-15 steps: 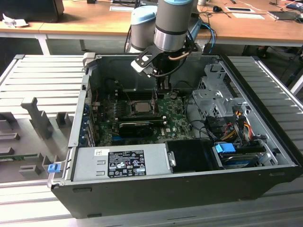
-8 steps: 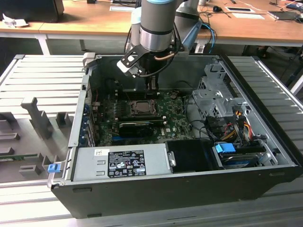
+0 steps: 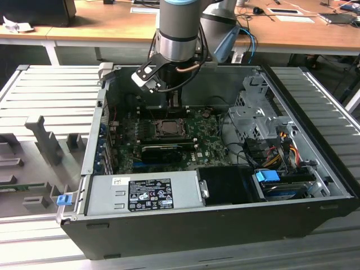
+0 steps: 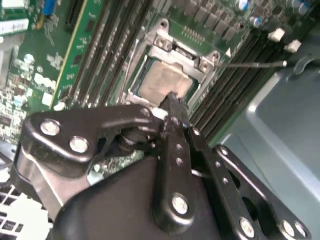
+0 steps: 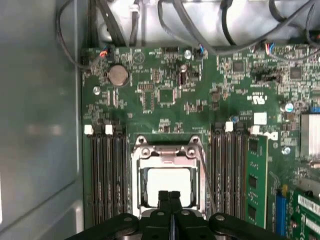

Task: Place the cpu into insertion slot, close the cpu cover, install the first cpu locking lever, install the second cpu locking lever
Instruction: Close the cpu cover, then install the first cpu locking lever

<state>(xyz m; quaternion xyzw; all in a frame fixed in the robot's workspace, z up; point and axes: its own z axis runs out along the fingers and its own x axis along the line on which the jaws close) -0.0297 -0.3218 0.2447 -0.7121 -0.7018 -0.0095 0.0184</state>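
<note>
End effector (image 5: 170, 197) hovers, black fingers (image 5: 164, 201) pinched together, empty, above the pale square cpu (image 5: 167, 180).

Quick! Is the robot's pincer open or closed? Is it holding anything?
Pincer: closed, tips pressed together, nothing seen between them, at the edge of the cpu.

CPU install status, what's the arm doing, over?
The gripper is shut, tips at the cpu cover edge. The cpu shows through its window; cover looks down. Nothing blocking seen.
</note>
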